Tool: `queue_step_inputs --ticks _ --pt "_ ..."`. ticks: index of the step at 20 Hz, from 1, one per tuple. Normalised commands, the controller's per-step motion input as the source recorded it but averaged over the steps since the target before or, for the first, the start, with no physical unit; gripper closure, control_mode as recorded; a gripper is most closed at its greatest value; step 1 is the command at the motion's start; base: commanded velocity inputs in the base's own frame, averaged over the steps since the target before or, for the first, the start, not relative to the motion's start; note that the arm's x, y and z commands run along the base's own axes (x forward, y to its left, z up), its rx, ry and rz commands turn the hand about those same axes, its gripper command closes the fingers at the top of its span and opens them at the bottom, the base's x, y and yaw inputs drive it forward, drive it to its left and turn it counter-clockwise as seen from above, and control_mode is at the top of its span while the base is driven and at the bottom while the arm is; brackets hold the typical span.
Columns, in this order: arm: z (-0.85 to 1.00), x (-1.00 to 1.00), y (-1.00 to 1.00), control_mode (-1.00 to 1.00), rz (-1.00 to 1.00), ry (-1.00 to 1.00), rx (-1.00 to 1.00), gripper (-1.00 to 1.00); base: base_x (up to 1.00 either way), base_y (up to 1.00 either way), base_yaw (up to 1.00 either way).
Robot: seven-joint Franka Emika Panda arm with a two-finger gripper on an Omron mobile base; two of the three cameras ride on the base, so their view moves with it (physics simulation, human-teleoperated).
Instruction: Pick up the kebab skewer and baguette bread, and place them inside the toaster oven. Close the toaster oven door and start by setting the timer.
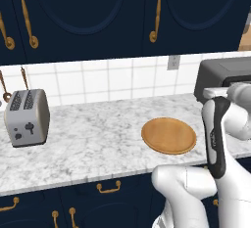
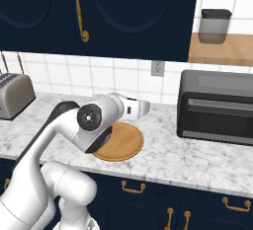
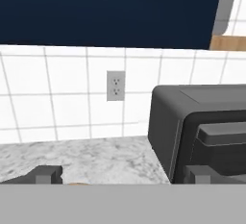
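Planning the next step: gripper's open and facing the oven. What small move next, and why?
Probably ease the gripper toward the handle bar of the toaster oven door. The door looks shut, the gripper is open and holds nothing, and the visible surface of the wooden plate is bare.

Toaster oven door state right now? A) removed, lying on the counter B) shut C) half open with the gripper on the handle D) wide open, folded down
B: in the right base view the toaster oven door sits flush against the front of the toaster oven, handle bar level across the top, and the gripper is clear of it with its fingertips spread apart.
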Motion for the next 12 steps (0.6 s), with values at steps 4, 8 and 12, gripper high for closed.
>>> queue_step_inputs --ticks 4,8,12 --pt "0.45 -0.16 0.17 -1.00 0.00 0.16 0.00 -1.00 0.00 0.00 0.00" --pt "0.10 -0.17 0.00 -1.00 -0.03 0.03 0.00 -1.00 0.00 0.00 0.00" --pt "0.00 -0.19 0.00 -1.00 0.00 0.00 0.00 -1.00 0.00 0.00 0.00"
